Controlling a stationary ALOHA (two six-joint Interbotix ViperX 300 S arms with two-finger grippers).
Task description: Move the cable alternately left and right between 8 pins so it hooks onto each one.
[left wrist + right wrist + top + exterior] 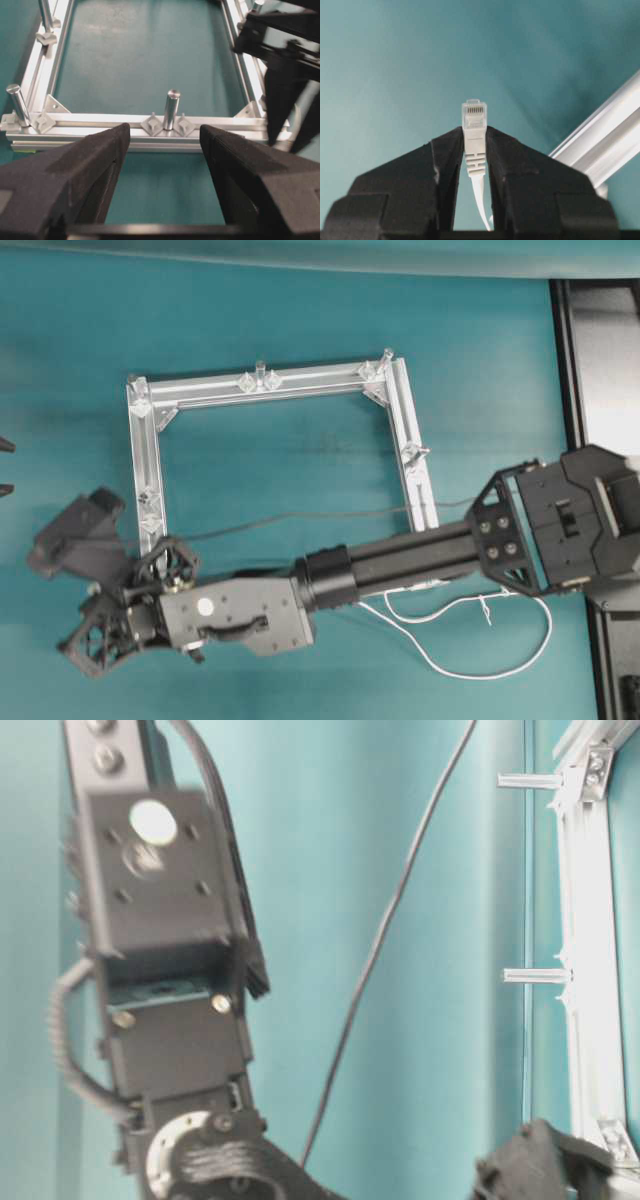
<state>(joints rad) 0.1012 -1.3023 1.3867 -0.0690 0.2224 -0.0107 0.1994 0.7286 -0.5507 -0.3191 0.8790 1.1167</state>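
While our right gripper [475, 142] pinches the cable [474, 125] by its plug at centre frame, our left gripper [165, 150] gapes wide; pins [171, 107] stand beyond.

From overhead I count one square aluminium frame [395, 405] made of four silver bars, on one teal table [80, 340]. Five small silvery upright pins [260, 370] show on it: one at the 10 o'clock corner, one at 12, one at the 2 o'clock corner, one at 3 and one near 9. My arm hides the 6 o'clock bar, so I cannot count any pins there. There is one thin white flexible cable [470, 675] with one clear plug [474, 116] and one tie knot [487, 612]. There is also one dark grey wire [300, 517]. I have two black claws, the left claw [165, 145] and the right claw [475, 145], each with two fingers.
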